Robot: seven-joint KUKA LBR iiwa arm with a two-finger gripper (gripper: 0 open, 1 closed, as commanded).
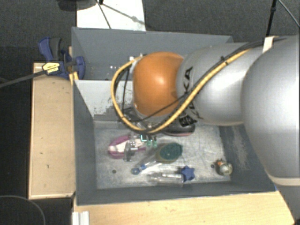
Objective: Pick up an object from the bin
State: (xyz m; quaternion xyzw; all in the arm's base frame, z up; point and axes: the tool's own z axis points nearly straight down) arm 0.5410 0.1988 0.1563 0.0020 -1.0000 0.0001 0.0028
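As the silver arm (229,88) stretches across the grey metal bin (85,139) from its right edge, an orange wrist cover (154,83) looped with a yellow cable (117,108) hangs over the middle of the bin floor. Beneath the cover the jaws reach down close to the floor; whether they stand wide or narrow cannot be told. Just beside them, towards the left edge, lies a purple-and-white object (118,147), the nearest thing to the jaws. A dark green round disc (169,152) sits just to their other side, near the middle of the floor. Nearer the front edge lie a blue-tipped stick (144,165) and a clear tube (164,176) with a blue cap (187,173). A small brass-coloured piece (221,167) rests well apart, towards the front right corner. A dark item with a pink rim (180,131) lies half hidden under the arm.
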